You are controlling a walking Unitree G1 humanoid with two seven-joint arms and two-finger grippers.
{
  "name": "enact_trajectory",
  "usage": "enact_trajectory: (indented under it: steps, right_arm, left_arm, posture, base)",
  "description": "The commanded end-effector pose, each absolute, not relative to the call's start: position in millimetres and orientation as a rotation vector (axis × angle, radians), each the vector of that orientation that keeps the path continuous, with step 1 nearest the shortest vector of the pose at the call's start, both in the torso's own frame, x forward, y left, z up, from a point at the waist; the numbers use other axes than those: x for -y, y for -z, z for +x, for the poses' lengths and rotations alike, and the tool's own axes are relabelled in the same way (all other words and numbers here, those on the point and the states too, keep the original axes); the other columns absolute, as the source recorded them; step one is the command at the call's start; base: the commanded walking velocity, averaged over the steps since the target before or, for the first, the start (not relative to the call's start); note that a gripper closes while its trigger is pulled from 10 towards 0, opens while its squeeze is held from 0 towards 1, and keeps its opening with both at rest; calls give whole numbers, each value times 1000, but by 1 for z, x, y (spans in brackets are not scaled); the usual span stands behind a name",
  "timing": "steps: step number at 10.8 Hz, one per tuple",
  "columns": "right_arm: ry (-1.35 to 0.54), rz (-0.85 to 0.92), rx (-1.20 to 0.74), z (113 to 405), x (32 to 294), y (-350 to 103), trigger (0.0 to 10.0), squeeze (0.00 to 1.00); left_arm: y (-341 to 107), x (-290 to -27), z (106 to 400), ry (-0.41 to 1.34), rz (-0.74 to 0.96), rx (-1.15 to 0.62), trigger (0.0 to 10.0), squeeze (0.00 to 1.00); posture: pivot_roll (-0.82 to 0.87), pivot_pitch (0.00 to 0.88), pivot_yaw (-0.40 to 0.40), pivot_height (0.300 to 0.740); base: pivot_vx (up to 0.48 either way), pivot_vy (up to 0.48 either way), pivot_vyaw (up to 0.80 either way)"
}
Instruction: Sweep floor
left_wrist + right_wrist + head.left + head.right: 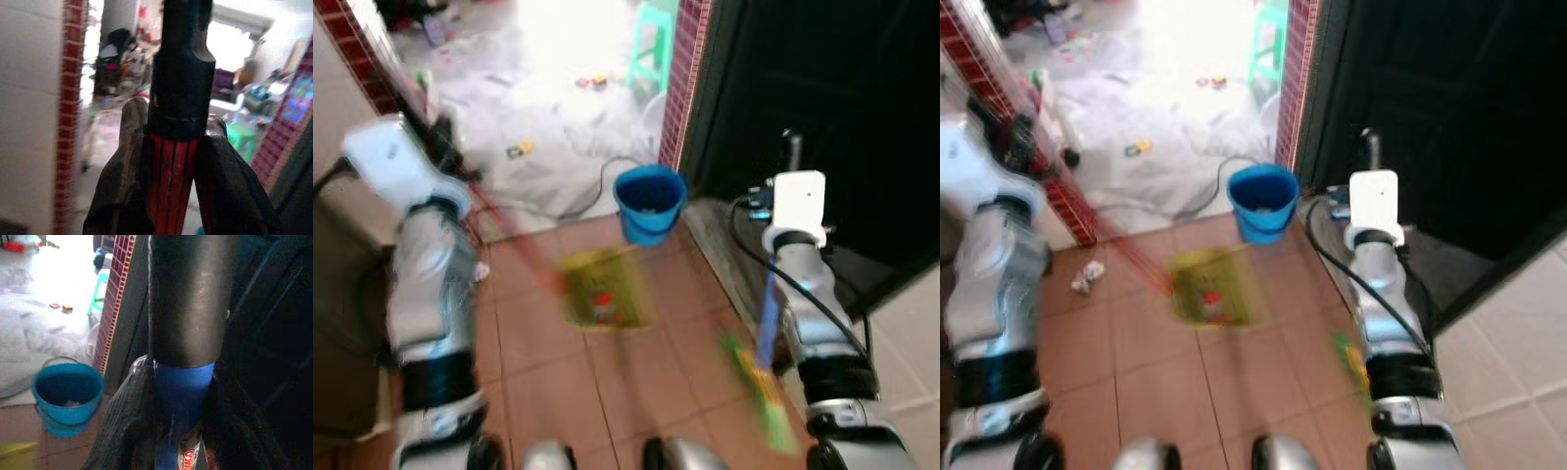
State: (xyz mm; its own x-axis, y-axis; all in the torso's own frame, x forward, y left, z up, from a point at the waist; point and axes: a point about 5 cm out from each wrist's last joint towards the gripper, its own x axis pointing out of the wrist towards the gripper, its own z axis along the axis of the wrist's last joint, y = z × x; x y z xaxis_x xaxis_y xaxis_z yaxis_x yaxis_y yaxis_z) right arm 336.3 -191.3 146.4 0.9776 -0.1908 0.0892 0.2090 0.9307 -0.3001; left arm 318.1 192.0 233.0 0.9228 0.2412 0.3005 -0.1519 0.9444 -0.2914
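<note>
Gripping a red dustpan handle [171, 181], the left gripper [171, 196] holds the yellow dustpan [602, 289] just above the tiled floor [636, 382] near a blue bucket [649, 203]. The right gripper [181, 431] is clamped on the broom's blue handle [182, 396]; its green bristles [759, 382] sit by the robot's right side.

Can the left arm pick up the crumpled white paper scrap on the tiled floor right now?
Probably not as things stand. The left gripper is shut on the red-handled yellow dustpan, so its fingers are occupied. The crumpled white paper scrap lies on bare brown tile beside that arm, with nothing covering it.
</note>
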Motion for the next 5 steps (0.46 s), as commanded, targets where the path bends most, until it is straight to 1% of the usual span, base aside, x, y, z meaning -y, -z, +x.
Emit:
enact_trajectory:
  steps: [1,3,5]
  right_arm:
    - [182,-332,95,338,184,-154,10000,0]
    - [165,-335,108,337,181,-154,10000,0]
    - [154,-343,107,336,180,-152,10000,0]
  left_arm:
    - [-255,-197,312,-208,-283,441,10000,0]
    - [-259,-207,315,-246,-324,454,10000,0]
    - [-262,-209,318,-255,-336,458,10000,0]
  posture:
    - [-69,82,26,740]
    - [-72,83,27,740]
    - [-79,84,23,740]
  base:
    - [352,0,0]
    - [474,0,0]
    - [469,0,0]
